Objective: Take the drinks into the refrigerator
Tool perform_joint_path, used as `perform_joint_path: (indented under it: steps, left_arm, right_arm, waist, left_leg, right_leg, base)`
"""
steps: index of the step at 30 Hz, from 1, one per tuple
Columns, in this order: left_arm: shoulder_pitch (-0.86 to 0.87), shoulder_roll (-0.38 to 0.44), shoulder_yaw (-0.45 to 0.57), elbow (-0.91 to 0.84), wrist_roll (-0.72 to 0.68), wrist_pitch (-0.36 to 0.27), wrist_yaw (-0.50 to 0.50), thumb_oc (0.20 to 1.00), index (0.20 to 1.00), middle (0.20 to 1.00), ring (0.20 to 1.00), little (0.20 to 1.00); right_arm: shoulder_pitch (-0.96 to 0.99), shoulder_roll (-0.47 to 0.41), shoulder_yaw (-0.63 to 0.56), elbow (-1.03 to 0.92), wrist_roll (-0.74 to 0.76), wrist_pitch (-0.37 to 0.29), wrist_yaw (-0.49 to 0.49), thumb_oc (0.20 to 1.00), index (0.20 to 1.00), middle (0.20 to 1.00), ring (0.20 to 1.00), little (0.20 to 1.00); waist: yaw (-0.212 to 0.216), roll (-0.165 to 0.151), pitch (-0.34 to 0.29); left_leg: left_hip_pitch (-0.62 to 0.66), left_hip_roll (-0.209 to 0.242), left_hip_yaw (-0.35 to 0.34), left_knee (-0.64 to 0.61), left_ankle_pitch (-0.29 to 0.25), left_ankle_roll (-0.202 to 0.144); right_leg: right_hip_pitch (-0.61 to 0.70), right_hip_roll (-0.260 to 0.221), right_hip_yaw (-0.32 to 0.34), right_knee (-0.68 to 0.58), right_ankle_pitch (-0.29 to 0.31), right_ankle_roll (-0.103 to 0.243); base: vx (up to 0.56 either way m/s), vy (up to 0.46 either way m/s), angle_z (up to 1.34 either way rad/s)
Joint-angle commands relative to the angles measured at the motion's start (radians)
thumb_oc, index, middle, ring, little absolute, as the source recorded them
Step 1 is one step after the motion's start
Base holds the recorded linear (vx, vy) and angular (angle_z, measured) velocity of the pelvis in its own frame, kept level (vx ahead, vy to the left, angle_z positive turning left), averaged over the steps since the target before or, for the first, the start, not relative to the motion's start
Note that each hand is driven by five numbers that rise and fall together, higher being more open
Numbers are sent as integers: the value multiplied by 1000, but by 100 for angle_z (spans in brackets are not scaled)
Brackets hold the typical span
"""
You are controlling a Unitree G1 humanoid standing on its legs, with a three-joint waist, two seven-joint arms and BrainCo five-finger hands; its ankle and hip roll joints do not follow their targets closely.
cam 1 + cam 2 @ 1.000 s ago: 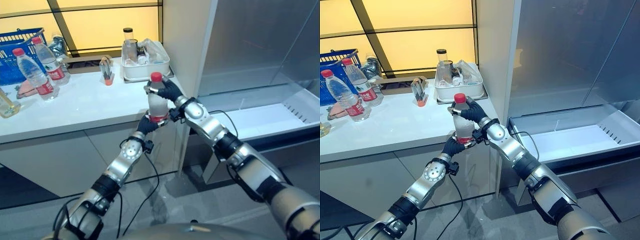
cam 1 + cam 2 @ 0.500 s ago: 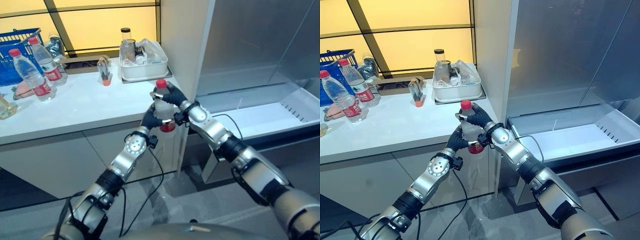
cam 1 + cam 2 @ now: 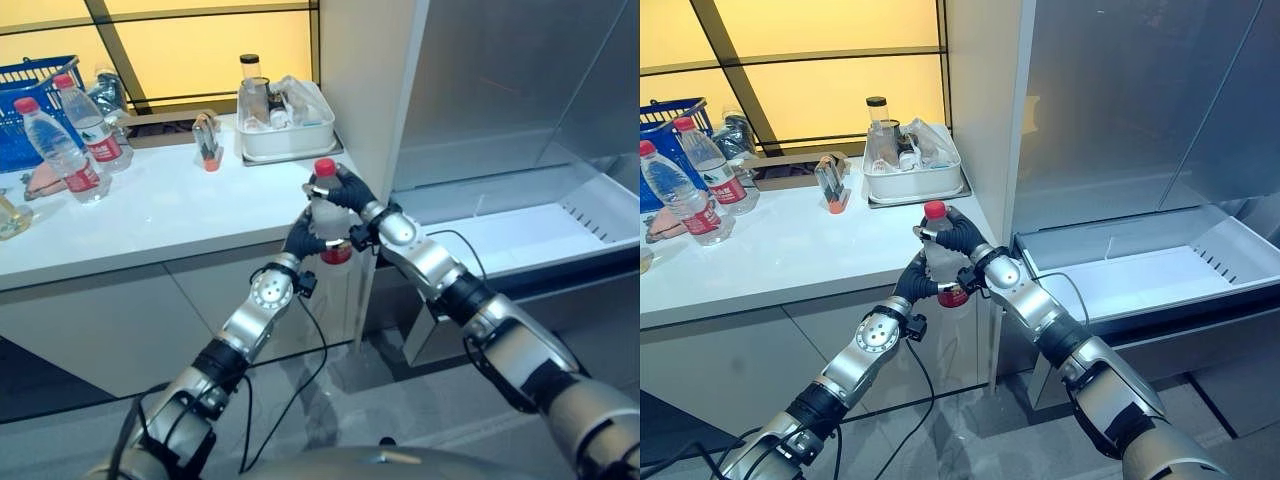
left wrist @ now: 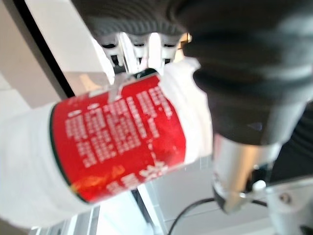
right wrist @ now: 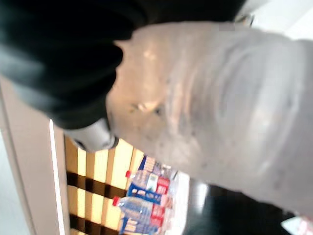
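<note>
White counter (image 3: 160, 215) spans the left; centre frame, past its edge, the right hand (image 3: 343, 190) clasps an upright red-capped bottle (image 3: 326, 215), the left hand open around it, with the open refrigerator drawer (image 3: 520, 235) at right.

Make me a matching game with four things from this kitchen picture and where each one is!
Things:
1. bottle with the red cap
2. blue basket
3. white tub
4. drawer

Places:
A. far left on the counter, by the window
B. pulled open at the fridge's bottom
C. held in the right hand, by the open left hand
D. on the counter next to the fridge

Pairs: 1-C, 2-A, 3-D, 4-B
</note>
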Motion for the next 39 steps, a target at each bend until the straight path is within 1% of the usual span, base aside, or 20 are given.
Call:
perform_joint_path:
  steps: [1,2,4,6,7,8,9,10,11,13,14,17,20,21,22,25,30,31,33,39]
  left_arm:
    - [27,-5,9,-29,-67,-69,-42,1000,1000,1000,1000,1000]
    - [59,5,21,-45,-89,-71,-56,1000,1000,1000,1000,1000]
    - [75,11,23,-59,-97,-70,-66,1000,1000,1000,1000,1000]
    - [157,41,50,-120,-136,-69,-116,1000,1000,1000,1000,1000]
    - [158,42,50,-120,-136,-69,-116,1000,1000,1000,1000,1000]
    - [211,62,75,-167,-155,-70,-141,1000,1000,1000,1000,1000]
    - [214,63,74,-171,-156,-69,-142,1000,1000,1000,1000,1000]
    - [255,91,92,-228,-172,-72,-174,1000,1000,1000,1000,1000]
    - [257,92,92,-229,-173,-71,-174,1000,1000,1000,1000,1000]
    - [311,126,124,-300,-189,-76,-207,1000,1000,1000,1000,1000]
    - [328,139,130,-320,-194,-76,-218,1000,1000,1000,1000,1000]
    - [356,171,145,-366,-194,-82,-239,1000,1000,1000,1000,1000]
    - [370,219,146,-433,-193,-90,-263,1000,1000,1000,1000,1000]
    - [369,238,143,-453,-196,-94,-271,1000,1000,1000,1000,1000]
    - [370,259,142,-473,-199,-97,-282,1000,1000,1000,1000,1000]
    - [359,323,130,-545,-205,-103,-307,1000,1000,1000,1000,1000]
    - [336,347,98,-566,-197,-100,-324,1000,1000,1000,1000,1000]
    - [335,346,98,-565,-196,-101,-324,1000,1000,1000,1000,1000]
    - [322,338,70,-555,-182,-102,-327,1000,1000,1000,1000,1000]
    - [303,317,56,-560,-195,-111,-312,1000,1000,1000,1000,1000]
  right_arm:
    - [-109,-133,-211,-127,50,-121,-64,200,200,200,200,200]
    - [-106,-178,-242,-149,68,-133,-73,200,200,200,200,200]
    - [-98,-196,-251,-155,71,-139,-73,200,200,200,200,200]
    - [-71,-282,-309,-205,90,-158,-73,200,200,200,200,200]
    - [-70,-282,-310,-205,90,-158,-73,200,200,200,200,200]
    - [-50,-344,-345,-231,95,-167,-70,200,200,200,200,200]
    - [-47,-345,-347,-232,95,-167,-70,200,200,200,200,200]
    - [-21,-390,-376,-244,111,-179,-62,200,200,200,200,200]
    - [-18,-390,-377,-245,112,-179,-62,200,200,200,200,200]
    - [25,-454,-424,-248,130,-187,-53,200,200,200,200,200]
    - [44,-469,-438,-251,137,-192,-52,200,200,200,200,200]
    - [85,-520,-476,-252,140,-195,-48,200,200,200,200,200]
    - [97,-578,-487,-192,131,-189,-41,200,200,200,200,200]
    - [93,-601,-482,-150,111,-179,-45,200,200,200,200,200]
    - [88,-621,-466,-113,94,-168,-40,200,200,200,200,200]
    - [64,-647,-405,39,16,-130,-27,200,200,200,200,200]
    - [22,-609,-264,284,-147,-72,13,200,200,200,200,200]
    - [17,-608,-260,288,-147,-74,13,200,200,200,200,200]
    - [-2,-538,-206,414,-224,-60,10,200,200,200,200,200]
    - [-58,-401,-81,570,-501,-46,-37,200,200,200,200,200]
  waist:
    - [8,-26,-26]
    - [7,-27,-26]
    - [9,-29,-25]
    - [9,-35,-20]
    - [10,-36,-21]
    - [9,-39,-15]
    - [10,-39,-16]
    - [11,-45,-10]
    - [11,-43,-13]
    - [11,-48,-6]
    - [10,-46,-6]
    - [7,-49,1]
    - [6,-49,2]
    - [6,-52,7]
    - [5,-50,8]
    - [7,-48,22]
    - [16,-45,63]
    - [15,-44,63]
    - [28,-38,96]
    - [63,-24,170]
  left_leg:
    - [-68,-65,17,43,-42,96]
    - [-70,-65,17,44,-42,97]
    - [-72,-65,17,45,-43,97]
    - [-79,-64,18,45,-42,97]
    - [-79,-64,18,45,-42,97]
    - [-84,-65,19,45,-42,98]
    - [-85,-65,20,46,-42,98]
    - [-96,-66,23,49,-32,98]
    - [-89,-65,22,46,-43,98]
    - [-103,-67,26,50,-32,97]
    - [-98,-66,24,48,-42,98]
    - [-110,-67,26,51,-31,97]
    - [-110,-66,23,47,-40,96]
    - [-118,-68,25,50,-30,95]
    - [-113,-67,24,47,-40,94]
    - [-123,-68,23,48,-37,93]
    - [-155,-71,20,57,-29,95]
    - [-156,-71,20,58,-29,95]
    - [-186,-74,14,68,-20,97]
    - [-272,-79,-8,87,5,100]
  right_leg:
    - [15,5,24,134,-144,37]
    - [12,5,25,134,-144,37]
    - [10,6,25,134,-144,38]
    - [5,7,25,131,-142,40]
    - [4,7,25,131,-142,40]
    - [1,7,26,128,-140,41]
    - [1,7,27,128,-140,41]
    - [-8,6,30,125,-129,40]
    - [-2,8,29,124,-139,41]
    - [-14,6,31,120,-126,41]
    - [-10,7,30,119,-135,43]
    - [-18,6,32,117,-125,42]
    - [-15,7,31,114,-134,44]
    - [-23,6,30,117,-124,43]
    - [-19,8,30,116,-135,45]
    - [-32,9,31,123,-133,46]
    - [-63,9,30,135,-127,45]
    - [-64,9,30,136,-128,45]
    - [-89,8,31,141,-121,45]
    - [-161,4,23,157,-109,42]
  base:
    - [0,0,0]
    - [0,0,0]
    - [0,0,0]
    - [0,0,0]
    - [0,0,0]
    - [0,0,0]
    - [-44,-15,-2]
    - [0,0,0]
    - [-38,-9,-3]
    - [5,1,-4]
    - [0,0,0]
    - [7,1,-2]
    - [18,3,0]
    - [42,13,-1]
    - [0,0,0]
    - [-13,2,0]
    - [-50,-1,4]
    - [-76,3,3]
    - [-104,1,4]
    - [-110,-4,8]
